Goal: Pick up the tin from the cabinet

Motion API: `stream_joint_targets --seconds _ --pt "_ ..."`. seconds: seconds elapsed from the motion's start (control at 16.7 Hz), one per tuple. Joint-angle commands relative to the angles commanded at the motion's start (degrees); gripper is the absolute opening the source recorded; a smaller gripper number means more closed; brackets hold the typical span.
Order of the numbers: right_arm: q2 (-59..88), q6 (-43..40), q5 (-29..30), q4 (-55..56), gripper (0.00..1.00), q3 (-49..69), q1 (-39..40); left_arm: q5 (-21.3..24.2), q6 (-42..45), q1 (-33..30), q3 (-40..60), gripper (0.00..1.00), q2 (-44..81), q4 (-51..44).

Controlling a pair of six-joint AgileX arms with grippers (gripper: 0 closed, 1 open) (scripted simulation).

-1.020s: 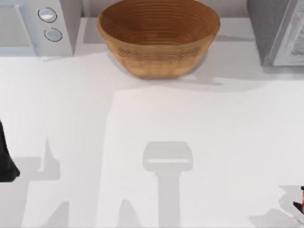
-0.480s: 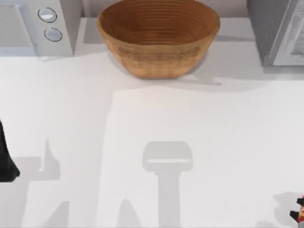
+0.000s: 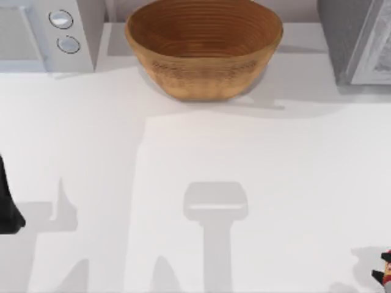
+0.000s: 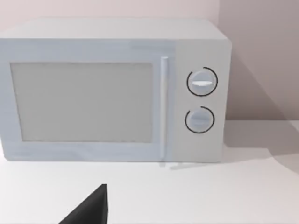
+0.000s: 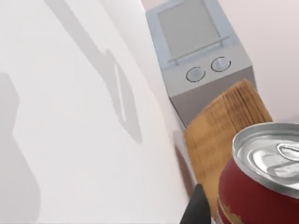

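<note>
The tin (image 5: 264,161) is a red can with a silver pull-tab lid, seen close up in the right wrist view. My right gripper (image 3: 385,274) is at the table's front right corner, shut on the tin, and one dark finger (image 5: 198,209) shows beside the can. The grey cabinet (image 3: 351,43) stands at the back right, well away from the tin. My left gripper (image 3: 7,207) is parked at the table's left edge, and a dark part of it (image 4: 88,211) faces the microwave.
A large wooden bowl (image 3: 203,46) sits at the back centre. A white microwave (image 3: 52,33) with two round knobs stands at the back left, its door (image 4: 81,102) shut. The white tabletop (image 3: 201,152) stretches between them.
My right gripper with the tin has shifted slightly down and left at the top view's bottom right corner. The left arm has not moved.
</note>
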Motion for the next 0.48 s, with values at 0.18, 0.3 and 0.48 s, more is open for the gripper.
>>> stream_joint_targets --seconds 0.18,0.3,0.48 --pt "3.5 1.4 -4.0 -10.5 0.0 4.2 1.2 0.0 0.0 0.0 0.0 1.0 0.0 0.0" --pt "5.0 1.9 -5.8 -14.6 0.0 6.2 1.8 0.0 0.0 0.0 0.0 1.0 0.0 0.0" --pt "5.7 2.1 -6.6 -16.4 0.0 7.1 2.1 0.0 0.0 0.0 0.0 1.0 0.0 0.0"
